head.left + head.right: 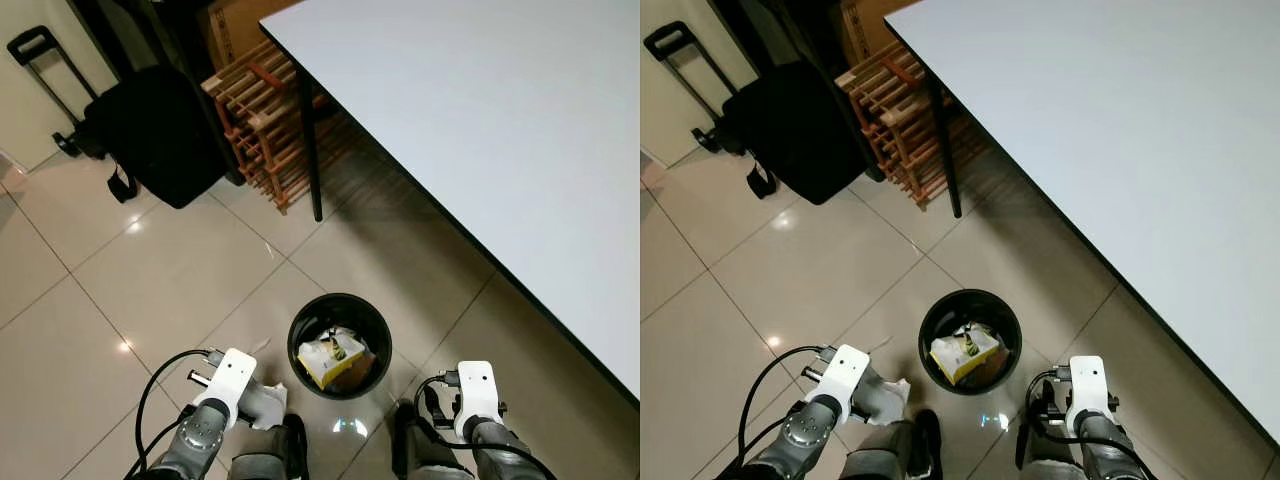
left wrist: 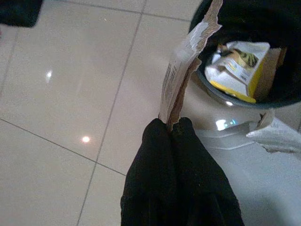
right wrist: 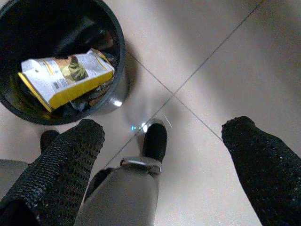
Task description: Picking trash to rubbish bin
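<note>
A black round rubbish bin [image 1: 300, 325] stands on the tiled floor just ahead of my feet, with a yellow and white carton [image 1: 335, 358] lying inside it. My left gripper [image 2: 172, 125] is shut on a torn, flat strip of paper packaging [image 2: 181, 70], held left of the bin and close to its rim [image 2: 221, 94]. From the head the strip looks like a pale crumpled piece [image 1: 264, 402] at my left wrist. My right gripper [image 3: 164, 128] hangs open to the right of the bin [image 3: 120, 52], with nothing between its fingers [image 3: 66, 160].
A large white table [image 1: 500, 120] fills the right side, its black leg [image 1: 311, 150] standing beyond the bin. A wooden rack [image 1: 262, 115], a black bag [image 1: 160, 140] and a trolley handle [image 1: 45, 70] sit at the back left. Open tiled floor [image 1: 150, 280] lies left of the bin.
</note>
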`<state>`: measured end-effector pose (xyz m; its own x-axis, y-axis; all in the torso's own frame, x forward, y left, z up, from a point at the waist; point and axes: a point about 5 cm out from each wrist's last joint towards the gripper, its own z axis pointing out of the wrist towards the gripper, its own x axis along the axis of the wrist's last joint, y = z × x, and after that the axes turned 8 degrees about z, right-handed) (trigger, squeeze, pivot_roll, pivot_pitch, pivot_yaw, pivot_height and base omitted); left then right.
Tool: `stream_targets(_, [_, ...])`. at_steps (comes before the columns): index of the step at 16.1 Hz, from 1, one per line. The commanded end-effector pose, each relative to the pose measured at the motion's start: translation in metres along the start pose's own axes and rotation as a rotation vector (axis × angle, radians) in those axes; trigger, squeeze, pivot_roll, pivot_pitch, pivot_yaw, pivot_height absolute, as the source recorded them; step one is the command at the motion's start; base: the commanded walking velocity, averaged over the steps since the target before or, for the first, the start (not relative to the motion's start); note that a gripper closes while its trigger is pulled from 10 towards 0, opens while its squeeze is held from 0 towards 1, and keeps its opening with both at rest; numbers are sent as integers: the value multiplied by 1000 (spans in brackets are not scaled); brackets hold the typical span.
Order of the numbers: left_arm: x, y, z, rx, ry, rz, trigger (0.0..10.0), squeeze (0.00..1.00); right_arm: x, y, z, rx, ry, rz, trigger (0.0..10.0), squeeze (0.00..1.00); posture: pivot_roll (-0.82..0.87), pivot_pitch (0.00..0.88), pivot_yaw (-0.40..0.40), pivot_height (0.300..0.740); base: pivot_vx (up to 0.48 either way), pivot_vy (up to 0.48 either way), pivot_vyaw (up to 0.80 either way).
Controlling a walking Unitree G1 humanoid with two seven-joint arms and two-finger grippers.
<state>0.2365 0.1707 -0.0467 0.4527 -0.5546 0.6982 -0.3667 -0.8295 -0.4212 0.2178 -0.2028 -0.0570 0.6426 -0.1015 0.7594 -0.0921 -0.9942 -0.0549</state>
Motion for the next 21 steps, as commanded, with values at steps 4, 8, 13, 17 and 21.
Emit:
stream_targets(4, [5, 12, 2, -77, -4, 53, 10000, 0, -12, -11, -1, 56, -69, -11, 10000, 0, 27, 309, 91, 740, 0, 0, 0])
stream_targets(8, [41, 0, 15, -88, 92, 124, 10000, 0, 13, -29, 6, 207, -6, -26, 10000, 0, -16, 345, 76, 740, 0, 0, 0])
stream_targets(13, [83, -26, 26, -34, 187, 181, 10000, 0, 36, -58, 4, 422, 83, -46, 10000, 0, -53, 380, 70, 740, 0, 0, 0])
stream_targets(17, [112, -22, 29, -75, 270, 208, 10000, 0, 39, -65, -6, 502, 108, -57, 10000, 0, -84, 411, 67, 740, 0, 0, 0])
stream_targets(21, [128, 2, 28, -188, 337, 207, 10000, 0, 44, -65, -16, 549, 112, -85, 10000, 0, -97, 418, 70, 740, 0, 0, 0])
